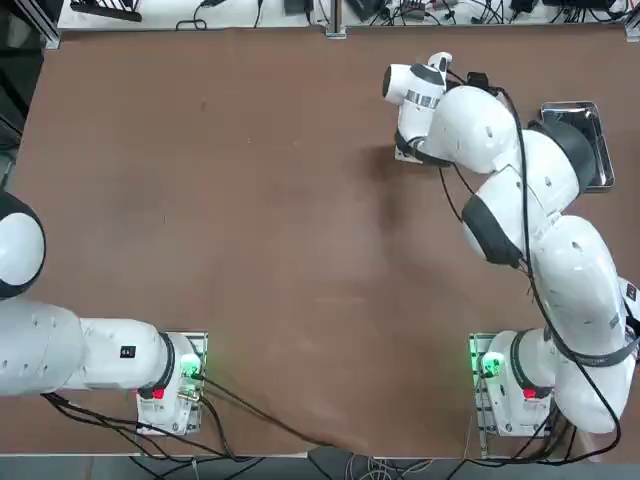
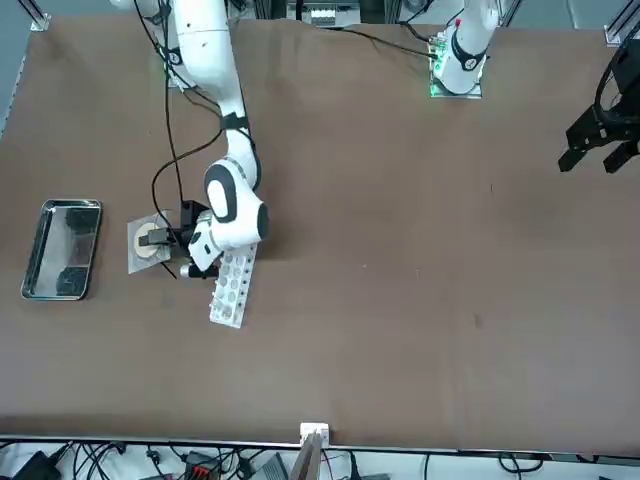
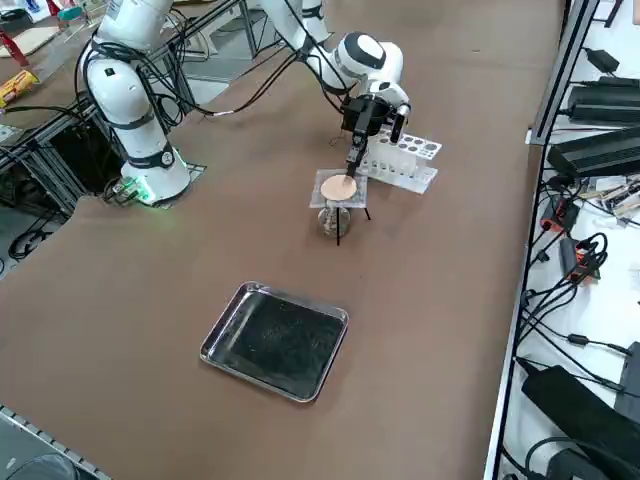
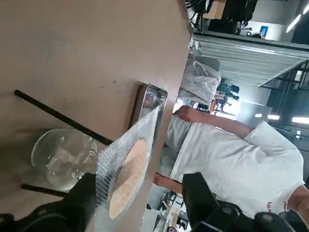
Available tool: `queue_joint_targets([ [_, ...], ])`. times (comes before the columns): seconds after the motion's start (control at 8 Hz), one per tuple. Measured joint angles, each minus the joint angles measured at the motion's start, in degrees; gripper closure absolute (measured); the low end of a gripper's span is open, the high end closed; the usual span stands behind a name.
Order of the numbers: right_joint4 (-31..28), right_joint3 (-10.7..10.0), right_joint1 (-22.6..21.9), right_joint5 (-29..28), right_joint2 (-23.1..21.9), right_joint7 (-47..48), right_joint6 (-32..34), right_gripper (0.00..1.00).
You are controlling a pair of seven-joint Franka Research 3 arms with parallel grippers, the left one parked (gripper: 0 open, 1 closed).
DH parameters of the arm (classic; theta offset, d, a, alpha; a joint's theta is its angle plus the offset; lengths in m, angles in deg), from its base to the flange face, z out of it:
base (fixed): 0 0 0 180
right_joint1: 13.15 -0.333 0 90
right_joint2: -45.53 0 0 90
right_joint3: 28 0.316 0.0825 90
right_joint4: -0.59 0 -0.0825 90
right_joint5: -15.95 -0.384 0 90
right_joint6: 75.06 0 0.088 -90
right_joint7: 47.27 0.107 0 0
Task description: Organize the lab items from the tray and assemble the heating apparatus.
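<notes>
The steel tray (image 2: 62,248) sits bare at the left of the front view. Next to it, the grey mesh (image 2: 149,243) rests on the black wire stand (image 3: 338,222), above the small glass burner (image 3: 331,221), so heat can rise to it. The right gripper (image 4: 140,193) is at the mesh's edge, fingers spread, beside the white rack (image 2: 232,286).

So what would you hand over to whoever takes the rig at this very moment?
Right pincer: over the mesh, fingers apart, holding nothing.
Mesh: resting on top of the wire stand, with the glass burner underneath; all beside the white rack.
Tray: empty, standing apart from the stack.
Done: all three items out of the tray and stacked.
Left: withdraw the arm and check that the mesh sits level.
</notes>
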Motion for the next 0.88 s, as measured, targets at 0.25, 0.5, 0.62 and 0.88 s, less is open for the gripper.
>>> queue_joint_targets([
  [0.25,0.01,-0.01,0.01,-3.68,0.0,0.0,-1.84,0.01],
  [0.5,0.06,-0.01,0.01,-5.94,-0.01,0.0,-2.5,0.01],
  [0.62,0.27,-0.01,0.0,-7.25,-0.02,-0.07,-2.68,0.01],
  [0.88,1.37,-0.11,-0.05,-9.68,-0.31,-2.65,-2.64,0.01],
])
